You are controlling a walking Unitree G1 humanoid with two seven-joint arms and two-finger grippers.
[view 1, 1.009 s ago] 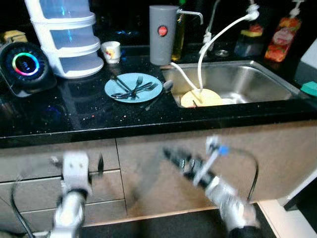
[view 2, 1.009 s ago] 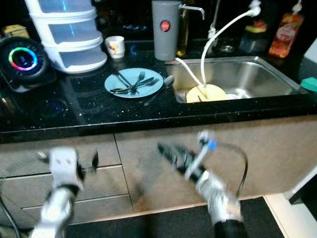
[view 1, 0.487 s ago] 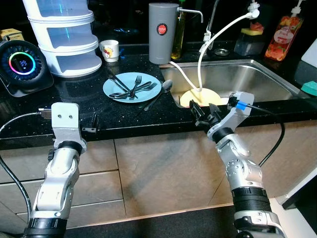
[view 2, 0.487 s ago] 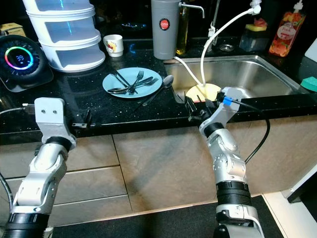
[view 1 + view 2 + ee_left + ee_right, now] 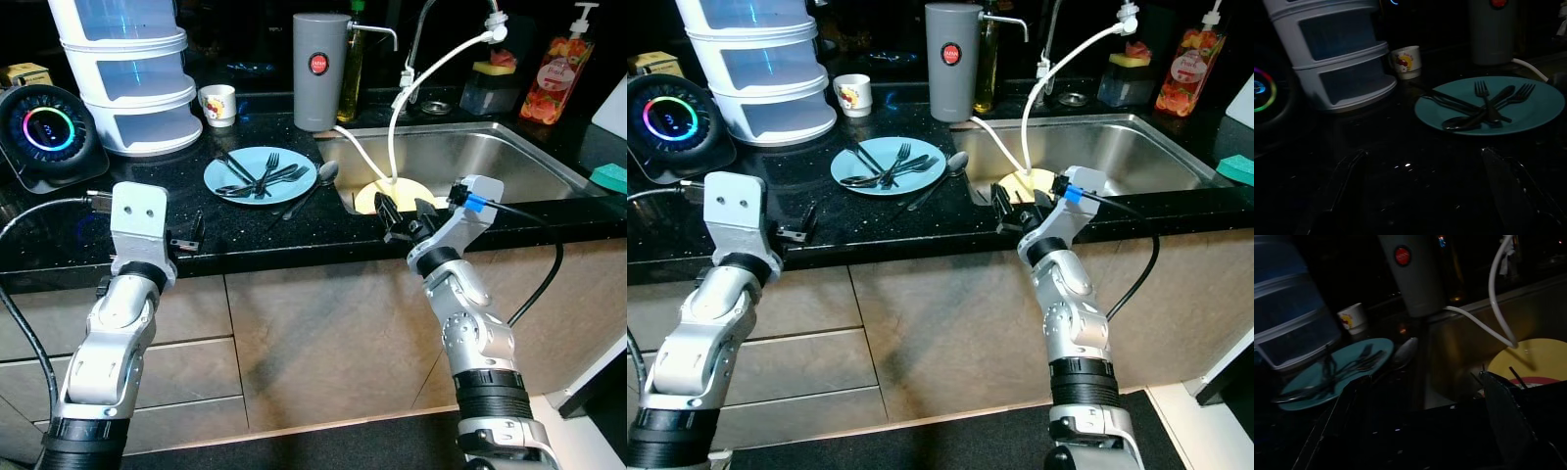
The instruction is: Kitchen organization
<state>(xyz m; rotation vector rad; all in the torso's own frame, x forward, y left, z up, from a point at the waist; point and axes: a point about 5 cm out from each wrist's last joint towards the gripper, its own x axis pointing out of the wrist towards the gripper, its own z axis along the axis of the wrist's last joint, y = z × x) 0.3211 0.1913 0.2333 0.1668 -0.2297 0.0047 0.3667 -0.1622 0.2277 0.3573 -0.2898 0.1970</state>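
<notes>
A glossy black speckled worktop [image 5: 147,220] carries a round teal plate [image 5: 262,173] near its middle, heaped with dark metal forks and spoons [image 5: 257,173]; a loose spoon [image 5: 315,182] lies just beside the plate, toward the sink. The brushed steel sink [image 5: 490,157] holds a round yellow plate [image 5: 395,194] under one bent white hose. A grey cylindrical canister [image 5: 319,70] stands at the back edge, a small white cup [image 5: 217,104] beside a stacked translucent container [image 5: 127,73]. The left gripper [image 5: 188,238] hovers above the front edge, fingers spread apart, grasping nothing. The right gripper [image 5: 402,217] hovers above the front edge by the sink's near corner, fingers released
</notes>
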